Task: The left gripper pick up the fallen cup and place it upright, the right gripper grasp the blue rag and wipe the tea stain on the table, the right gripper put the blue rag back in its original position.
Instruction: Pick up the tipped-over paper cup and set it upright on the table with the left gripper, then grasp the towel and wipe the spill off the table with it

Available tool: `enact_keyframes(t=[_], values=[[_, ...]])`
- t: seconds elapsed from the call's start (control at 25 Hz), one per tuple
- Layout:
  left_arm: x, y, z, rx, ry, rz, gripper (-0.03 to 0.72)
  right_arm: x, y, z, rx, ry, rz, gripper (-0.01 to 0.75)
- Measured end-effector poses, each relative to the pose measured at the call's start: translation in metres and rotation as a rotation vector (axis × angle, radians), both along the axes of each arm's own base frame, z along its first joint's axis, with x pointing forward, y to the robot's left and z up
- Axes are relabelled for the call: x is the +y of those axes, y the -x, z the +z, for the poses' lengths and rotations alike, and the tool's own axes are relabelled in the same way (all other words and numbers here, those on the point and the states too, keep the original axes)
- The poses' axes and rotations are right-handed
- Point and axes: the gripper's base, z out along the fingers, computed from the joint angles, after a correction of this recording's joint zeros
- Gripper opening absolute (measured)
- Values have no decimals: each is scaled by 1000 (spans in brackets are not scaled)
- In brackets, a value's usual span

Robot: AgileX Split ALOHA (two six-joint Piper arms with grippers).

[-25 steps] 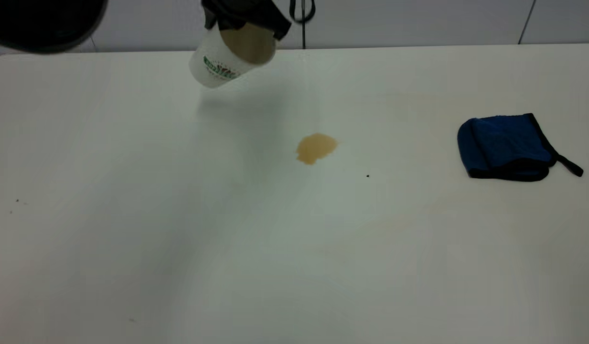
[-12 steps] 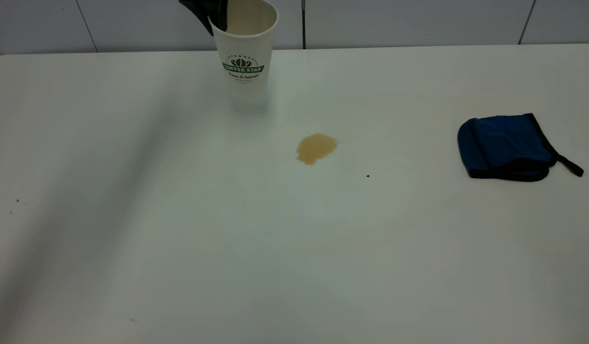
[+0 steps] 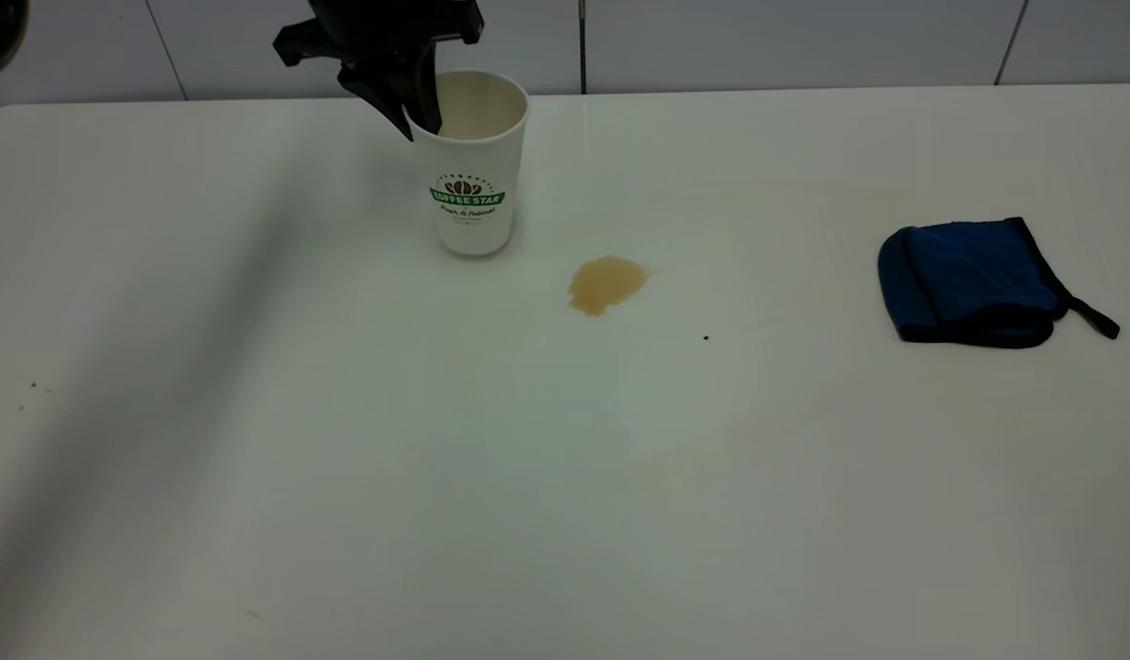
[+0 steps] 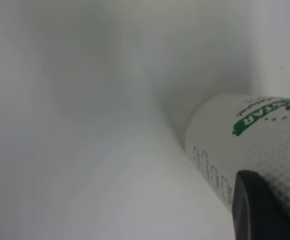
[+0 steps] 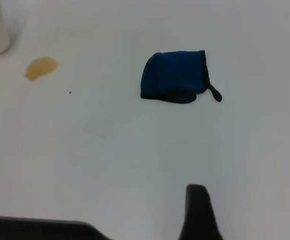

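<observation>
The left gripper point(image 3: 416, 115) is opening to release the rim of the cup point(image 3: 473, 183), which is standing upright on the table point(image 3: 345, 412) near the tea stain point(image 3: 605, 284), well apart from the blue rag point(image 3: 972, 282).

Pretty roomy out there. The only tall thing is the cup point(image 3: 473, 174), standing upright near the far edge of the surface point(image 3: 345, 458), with the left hand point(image 3: 416, 115) just letting go of its rim from above, one finger inside, so that corner is blocked from overhead. The stain point(image 3: 605, 283) sits just beside the cup's base toward the right, flat, with a small gap between them. The rag point(image 3: 972, 282) lies well apart on the right side, low, with nothing around it. Between stain and rag it's bare apart from a tiny speck point(image 3: 706, 337). The whole near half is bare too.
</observation>
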Motion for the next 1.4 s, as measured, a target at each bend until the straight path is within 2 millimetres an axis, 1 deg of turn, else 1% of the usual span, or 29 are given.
enact_keyframes(t=[0.16,0.44,0.56,0.68,0.84,0.96,1.2,1.32,1.4], values=[[-1,0,-3,-1,7,-5,173,0,0,0,0,0,0,561],[-1,-1,-4,-12,3,-36,402,0,0,0,0,0,0,561],[-1,0,3,-5,0,-53,484,0,0,0,0,0,0,561],[0,-5,25,-79,4,-56,535,0,0,0,0,0,0,561],[5,-10,78,-252,-13,-48,551,0,0,0,0,0,0,561],[7,-8,109,-325,-13,-42,551,0,0,0,0,0,0,561],[7,-1,143,-367,-4,-41,552,0,0,0,0,0,0,561],[6,11,162,-347,-10,-49,552,0,0,0,0,0,0,561],[9,25,183,-332,-31,-54,552,0,0,0,0,0,0,561]])
